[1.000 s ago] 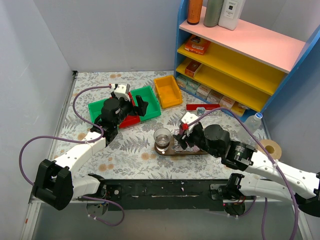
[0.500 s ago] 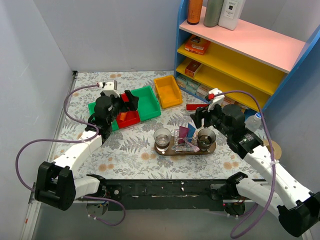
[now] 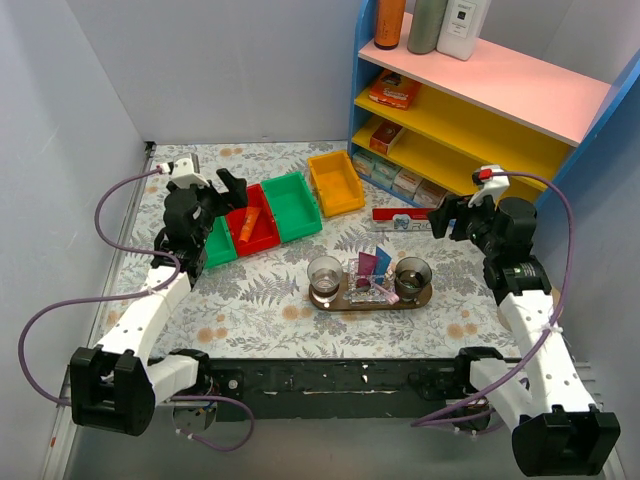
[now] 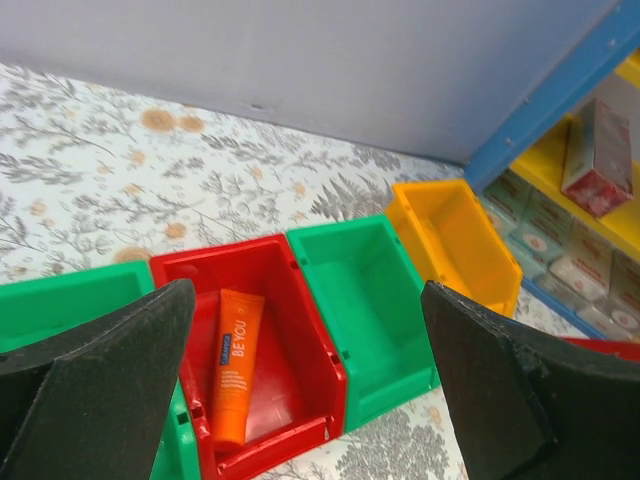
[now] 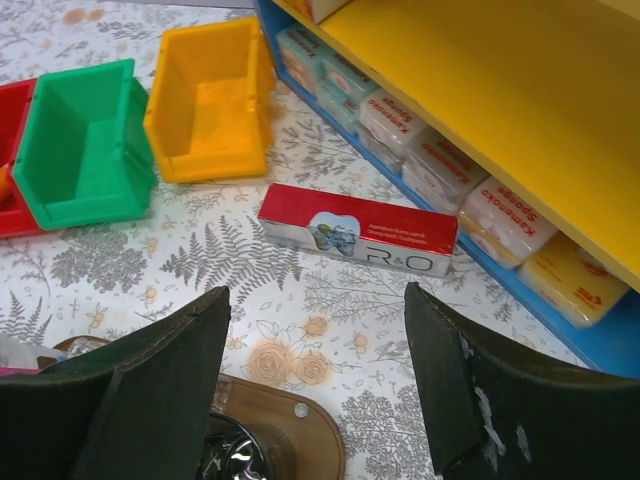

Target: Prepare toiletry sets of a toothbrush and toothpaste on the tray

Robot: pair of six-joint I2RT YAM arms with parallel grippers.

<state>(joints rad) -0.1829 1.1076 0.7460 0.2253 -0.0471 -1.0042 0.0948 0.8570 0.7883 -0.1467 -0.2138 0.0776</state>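
Observation:
The tray point(image 3: 345, 299) is an oval brown board with a glass cup point(image 3: 325, 273) at its left end and another cup point(image 3: 412, 273) at its right. Between them stand a magenta toothpaste tube point(image 3: 368, 262) and a blue toothpaste tube point(image 3: 383, 258), above some clear-wrapped items. I cannot make out a toothbrush. My right gripper point(image 3: 443, 218) hangs open and empty, up and right of the tray; the tray's end point(image 5: 300, 430) shows under its spread fingers point(image 5: 318, 295). My left gripper point(image 3: 225, 195) is open over the bins, and an orange tube point(image 4: 237, 365) lies in the red bin point(image 4: 310, 350) below it.
A green bin point(image 3: 292, 205) and a yellow bin point(image 3: 335, 182) stand beside the red one. A red toothpaste box point(image 5: 358, 230) lies on the table by the blue shelf unit point(image 3: 460, 130), which holds boxed goods. A tape roll point(image 3: 546, 297) and a bottle point(image 3: 510, 240) sit at the right.
My right gripper has drawn back from the tray, up and to the right, with its jaws spreading. My left arm has swung left, off the bins, uncovering the red bin and the orange tube.

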